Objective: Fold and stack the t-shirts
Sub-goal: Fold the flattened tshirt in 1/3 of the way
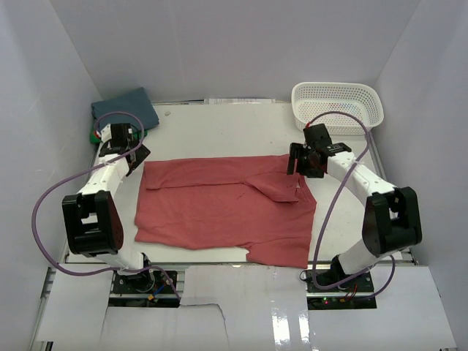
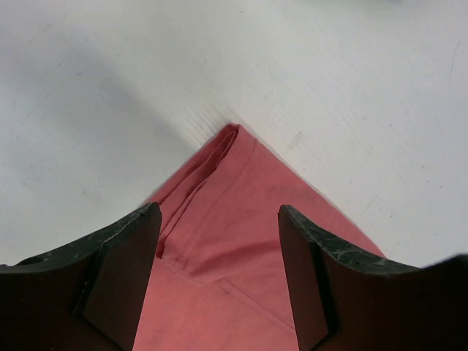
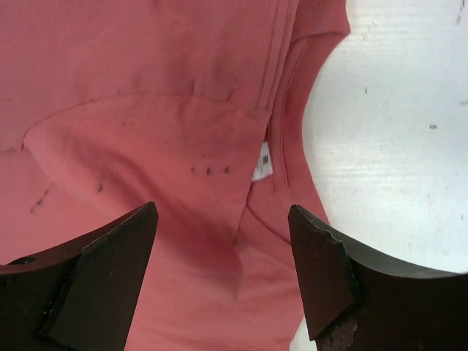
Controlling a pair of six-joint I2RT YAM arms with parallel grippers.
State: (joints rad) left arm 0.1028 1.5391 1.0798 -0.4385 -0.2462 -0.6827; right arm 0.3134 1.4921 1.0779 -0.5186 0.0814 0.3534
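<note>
- Flat mid-table, long axis left to right between the arms: coral-red t-shirt (image 1: pixel 227 208).
- Above its far-left corner: left gripper (image 1: pixel 135 156), spread wide, holding nothing.
- Above collar and neck label (image 3: pixel 263 161), at the far-right end: right gripper (image 1: pixel 299 164), equally wide, empty.

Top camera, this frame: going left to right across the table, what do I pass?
Folded blue shirt at the far left corner → red shirt spread out across the middle → white basket at the far right corner.
</note>
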